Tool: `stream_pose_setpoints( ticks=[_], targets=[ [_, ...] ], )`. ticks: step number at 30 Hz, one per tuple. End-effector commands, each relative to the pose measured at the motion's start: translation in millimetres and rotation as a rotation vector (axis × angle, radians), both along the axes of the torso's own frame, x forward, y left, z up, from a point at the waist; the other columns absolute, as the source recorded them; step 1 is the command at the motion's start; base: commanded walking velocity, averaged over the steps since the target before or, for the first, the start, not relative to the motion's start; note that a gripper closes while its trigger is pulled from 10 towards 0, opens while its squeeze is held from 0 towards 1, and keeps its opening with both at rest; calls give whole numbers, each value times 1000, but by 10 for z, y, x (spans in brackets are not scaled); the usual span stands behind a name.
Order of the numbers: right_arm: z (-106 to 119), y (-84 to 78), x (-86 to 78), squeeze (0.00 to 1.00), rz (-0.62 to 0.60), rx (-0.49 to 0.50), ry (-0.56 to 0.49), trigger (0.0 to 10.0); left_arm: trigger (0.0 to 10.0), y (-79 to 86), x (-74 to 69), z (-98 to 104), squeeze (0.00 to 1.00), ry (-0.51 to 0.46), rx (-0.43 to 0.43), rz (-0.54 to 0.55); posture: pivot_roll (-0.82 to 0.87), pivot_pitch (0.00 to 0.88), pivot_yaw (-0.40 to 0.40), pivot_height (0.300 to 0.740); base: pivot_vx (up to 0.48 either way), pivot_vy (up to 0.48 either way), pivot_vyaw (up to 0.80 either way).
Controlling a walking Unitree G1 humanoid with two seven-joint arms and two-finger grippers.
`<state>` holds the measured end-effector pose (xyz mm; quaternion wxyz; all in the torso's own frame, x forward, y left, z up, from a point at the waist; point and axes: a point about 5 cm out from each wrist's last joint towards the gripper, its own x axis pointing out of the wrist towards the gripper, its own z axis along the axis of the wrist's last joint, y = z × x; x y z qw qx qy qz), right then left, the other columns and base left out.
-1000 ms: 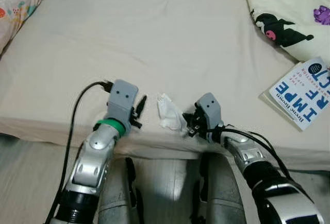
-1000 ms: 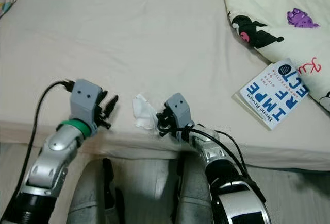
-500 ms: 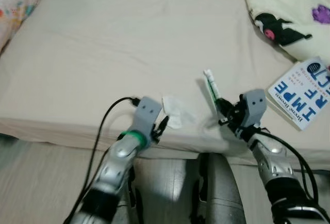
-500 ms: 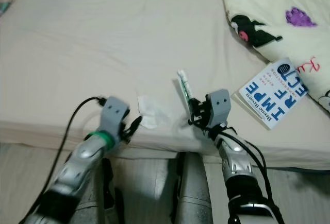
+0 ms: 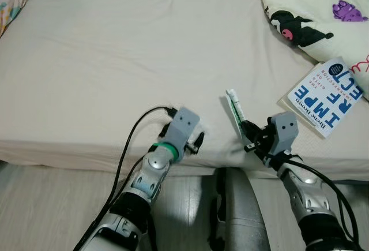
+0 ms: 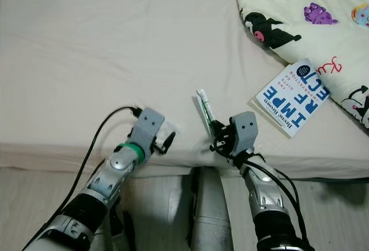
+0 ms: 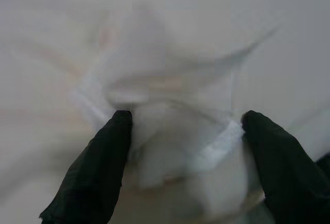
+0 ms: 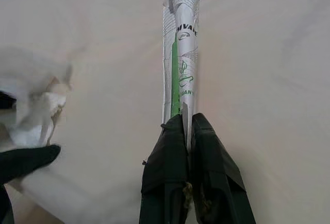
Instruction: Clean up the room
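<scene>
- Tissue [image 7: 170, 131]: crumpled, white, lying on the bed [image 5: 115, 60] near its front edge, between the left gripper's fingers.
- Left gripper [image 7: 185, 131]: fingers spread, one each side of the tissue, not yet closed (wrist view is soft, contact unclear).
- Wrapper [image 8: 179, 54]: thin, white-and-green, flattened; pinched at its near end by the right gripper [image 8: 188, 123], fingers pressed together on it, the rest sticking out above the sheet.
- Book [image 5: 326, 96]: on the bed to the right, touching the patterned blanket [image 5: 323, 14]. Pillow [image 5: 11, 3] at far left.
- Risk: closing on the tissue may also pinch the sheet.
- Risk: the wrapper is held by one end only, so it could slip or bend in transit.
</scene>
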<state>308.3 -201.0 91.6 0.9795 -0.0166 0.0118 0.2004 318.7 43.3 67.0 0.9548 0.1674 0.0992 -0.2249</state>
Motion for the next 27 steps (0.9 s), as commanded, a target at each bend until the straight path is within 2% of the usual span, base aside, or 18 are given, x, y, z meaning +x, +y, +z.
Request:
stream_pose_setpoints(
  ticks=[1,2,3,4,8,11,19,23,24,25,26,27],
  targets=[
    [-23,-13,-37,0,-1,4,17,10000,7647,64,-129,-296,0,86,77,24,-135,298,55,590,0,0,0],
    [-23,-13,-37,0,-1,4,17,10000,7647,64,-129,-296,0,86,77,24,-135,298,55,590,0,0,0],
    [-10,-15,-34,0,0,4,14,10000,4667,83,-128,-315,0,89,74,47,-135,298,55,590,0,0,0],
    [0,-18,-36,0,2,3,12,10000,0,108,-116,-315,0,91,56,77,-140,297,51,590,0,0,0],
    [8,-28,-47,0,5,-1,14,10000,0,139,-71,-272,0,84,8,123,-138,294,43,590,0,0,0],
    [6,-26,-48,0,7,-3,22,10000,0,180,11,-139,0,49,-70,153,-129,283,40,590,0,0,0],
    [27,59,11,0,19,8,20,10000,0,274,67,44,0,-34,-143,147,-110,256,37,590,0,0,0],
    [68,109,59,0,33,16,9,10000,0,454,-28,188,0,-106,-173,139,-72,222,30,590,0,0,0],
    [68,109,59,0,33,16,9,10000,0,454,-28,188,0,-106,-173,139,-72,222,30,590,0,0,0],
    [87,125,68,0,39,19,3,10000,0,528,-87,243,0,-125,-182,140,-63,215,26,590,0,0,0],
    [87,125,68,0,39,19,3,10000,0,528,-87,243,0,-125,-182,140,-63,215,26,590,0,0,0],
    [123,153,73,0,50,25,-10,10000,0,627,-169,339,0,-149,-203,148,-53,206,22,590,0,0,0]
  ],
)
